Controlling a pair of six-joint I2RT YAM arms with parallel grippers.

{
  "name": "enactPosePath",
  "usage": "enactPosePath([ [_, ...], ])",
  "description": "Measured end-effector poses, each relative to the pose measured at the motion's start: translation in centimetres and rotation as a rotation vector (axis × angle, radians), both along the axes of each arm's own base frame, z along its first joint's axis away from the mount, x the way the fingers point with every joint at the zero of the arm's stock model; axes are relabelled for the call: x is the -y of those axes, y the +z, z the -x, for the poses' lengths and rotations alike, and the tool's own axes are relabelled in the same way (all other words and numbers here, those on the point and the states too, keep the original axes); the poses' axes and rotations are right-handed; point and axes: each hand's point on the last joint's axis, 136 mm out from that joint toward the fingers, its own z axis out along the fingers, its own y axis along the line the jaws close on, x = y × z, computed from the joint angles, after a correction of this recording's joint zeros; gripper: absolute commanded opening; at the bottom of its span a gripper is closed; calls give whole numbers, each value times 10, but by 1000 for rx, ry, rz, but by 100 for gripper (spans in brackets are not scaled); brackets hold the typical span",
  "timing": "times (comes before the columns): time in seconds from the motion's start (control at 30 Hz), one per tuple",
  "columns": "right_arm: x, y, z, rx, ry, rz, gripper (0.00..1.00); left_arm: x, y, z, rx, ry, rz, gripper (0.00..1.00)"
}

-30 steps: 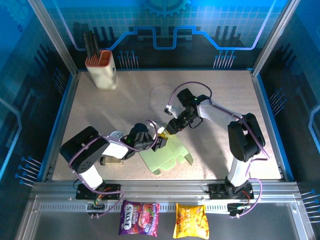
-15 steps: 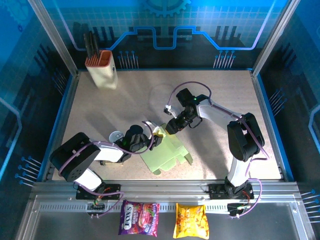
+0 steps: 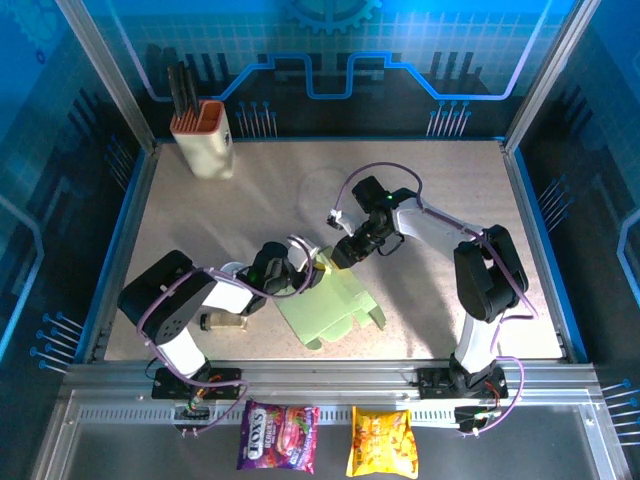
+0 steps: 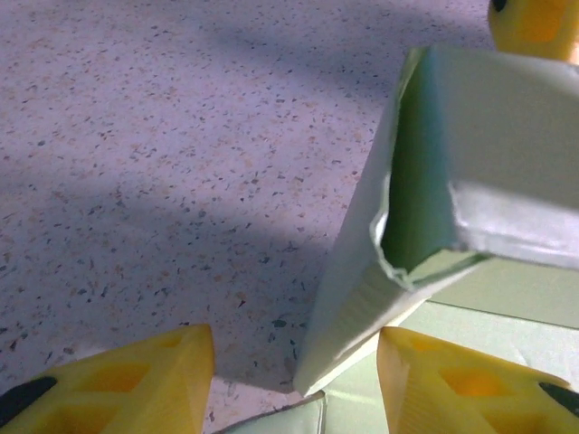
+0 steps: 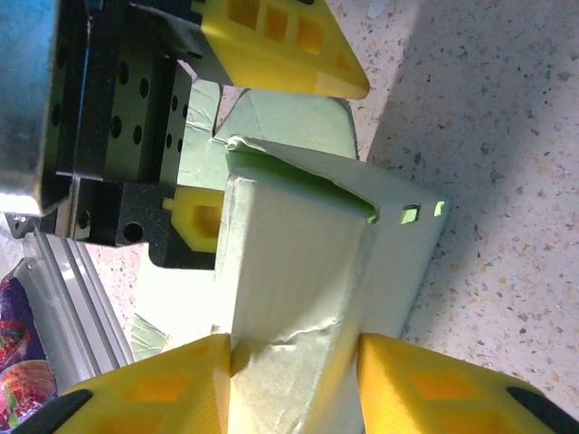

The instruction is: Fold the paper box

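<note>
One pale mint-green paper box (image 3: 340, 310) lies on the desk (image 3: 430, 190), well apart from the single cream holder (image 3: 205, 140). Part of it is folded up into an open sleeve and the rest lies flat. The right end effector (image 5: 294, 348) pinches that sleeve. The left end effector (image 4: 294, 348) stands open, straddling its edge.

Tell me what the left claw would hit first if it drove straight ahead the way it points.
Most likely the paper box: its raised, folded wall stands directly ahead of the open left claw, and it looks close, though depth is hard to judge.
</note>
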Motion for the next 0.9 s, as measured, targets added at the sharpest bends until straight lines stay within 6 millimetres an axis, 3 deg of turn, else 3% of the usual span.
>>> enactPosePath([
  [0.3,-1,0,-2,-2,3,2,40,10,2,-4,-15,-116,45,46],
  [0.53,-1,0,-2,-3,6,4,40,25,8,-6,-5,-193,64,30],
  [0.9,-4,3,0,-22,-15,-24,45,23,6,-9,22,-135,42,19],
])
